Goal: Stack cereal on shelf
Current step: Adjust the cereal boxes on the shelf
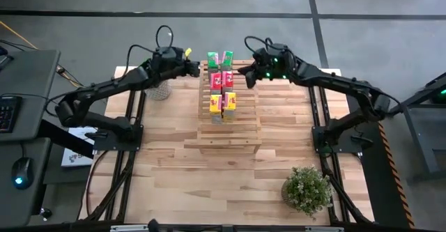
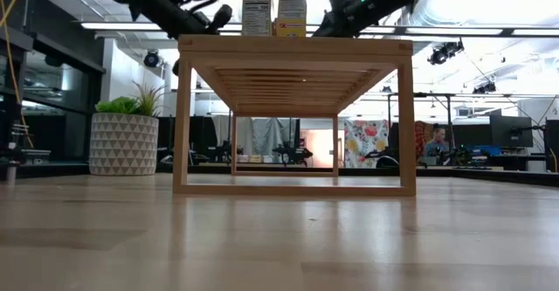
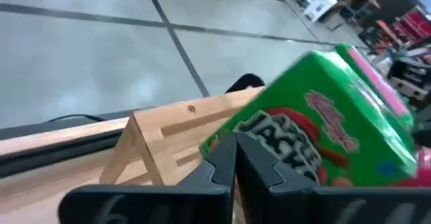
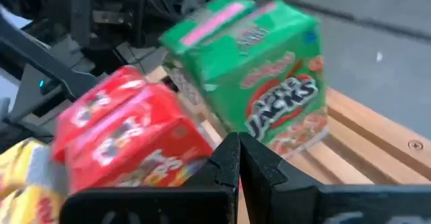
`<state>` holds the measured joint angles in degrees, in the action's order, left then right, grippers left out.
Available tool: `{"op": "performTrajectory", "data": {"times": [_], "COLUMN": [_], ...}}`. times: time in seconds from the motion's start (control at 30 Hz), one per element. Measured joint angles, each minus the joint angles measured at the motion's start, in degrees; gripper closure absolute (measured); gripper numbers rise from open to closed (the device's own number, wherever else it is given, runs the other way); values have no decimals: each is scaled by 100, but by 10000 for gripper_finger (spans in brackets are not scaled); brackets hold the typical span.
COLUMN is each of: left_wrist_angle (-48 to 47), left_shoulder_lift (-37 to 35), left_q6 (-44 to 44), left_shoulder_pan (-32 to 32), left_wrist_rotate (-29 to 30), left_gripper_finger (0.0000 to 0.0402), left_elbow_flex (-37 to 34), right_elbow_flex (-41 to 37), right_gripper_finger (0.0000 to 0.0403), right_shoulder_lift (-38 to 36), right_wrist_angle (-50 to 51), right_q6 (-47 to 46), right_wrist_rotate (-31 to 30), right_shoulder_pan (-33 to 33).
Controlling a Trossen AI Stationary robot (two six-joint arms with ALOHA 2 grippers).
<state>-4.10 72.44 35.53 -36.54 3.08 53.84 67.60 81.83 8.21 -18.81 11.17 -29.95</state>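
The left gripper (image 1: 197, 69) reaches in from the table's left edge to the far end of the shelf (image 1: 230, 120), fingers (image 3: 222, 163) clenched and empty just beside the left green cereal box (image 1: 212, 59). The six cereal boxes stand in pairs along the shelf top, green, red (image 1: 221, 80), yellow (image 1: 222, 103). The right gripper (image 1: 241, 76) mirrors it, fingers pressed together, empty, beside the right green box (image 4: 259, 83).
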Motion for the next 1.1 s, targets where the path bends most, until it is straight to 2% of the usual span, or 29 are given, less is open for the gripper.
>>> {"op": "performTrajectory", "data": {"times": [0.13, 0.33, 0.77, 0.93, 1.1], "left_wrist_angle": [58, 147, 800, 838, 823], "left_shoulder_lift": [272, 425, 808, 862, 842], "left_q6": [-22, -132, -102, -71, -65], "left_shoulder_pan": [-222, -149, 59, 102, 140], "left_wrist_rotate": [-258, -304, -416, -351, -117], "left_gripper_finger": [401, 402, 401, 401, 401], "left_elbow_flex": [90, 236, 256, 254, 254], "right_elbow_flex": [521, 1034, 1037, 1037, 1035], "right_gripper_finger": [403, 403, 403, 403, 403], "right_shoulder_lift": [516, 928, 1015, 1054, 1209], "right_wrist_angle": [396, 863, 1048, 1021, 991], "right_q6": [-41, 62, 282, 280, 373], "right_wrist_rotate": [447, 554, 255, 258, 525], "right_shoulder_pan": [-246, -373, -380, -376, -376]}}
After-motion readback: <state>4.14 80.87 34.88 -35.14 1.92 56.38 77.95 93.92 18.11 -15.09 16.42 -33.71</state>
